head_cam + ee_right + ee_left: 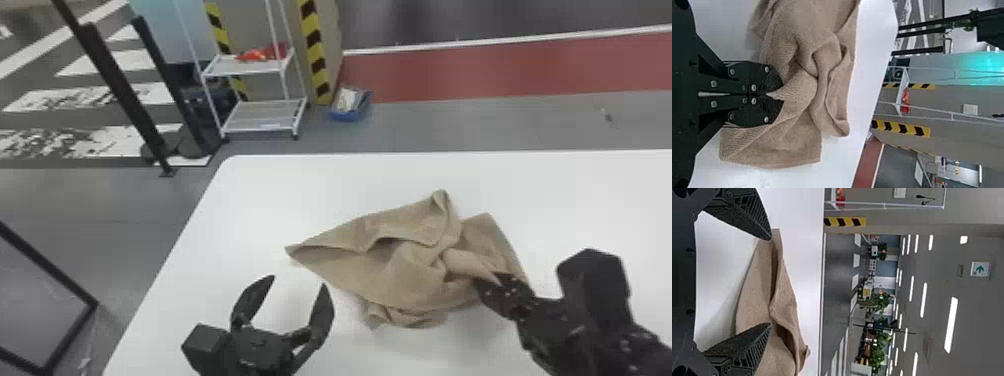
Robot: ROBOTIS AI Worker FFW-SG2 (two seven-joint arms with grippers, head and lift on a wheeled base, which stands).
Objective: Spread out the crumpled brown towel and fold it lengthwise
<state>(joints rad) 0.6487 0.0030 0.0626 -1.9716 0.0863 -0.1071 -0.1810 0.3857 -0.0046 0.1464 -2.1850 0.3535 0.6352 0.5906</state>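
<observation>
The crumpled brown towel [395, 275] lies on the worktop [225, 225]. Near the towel's left tip, the left gripper [298, 281] has fingers wide apart; at its right side, the right gripper [491, 283] pinches a fold.

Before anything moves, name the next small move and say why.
I'd ease the left pincer forward and close it on the left corner of the towel. It is open and empty, with that corner just ahead, while the right pincer is shut on a fold; together they could probably pull the crumple apart.
</observation>
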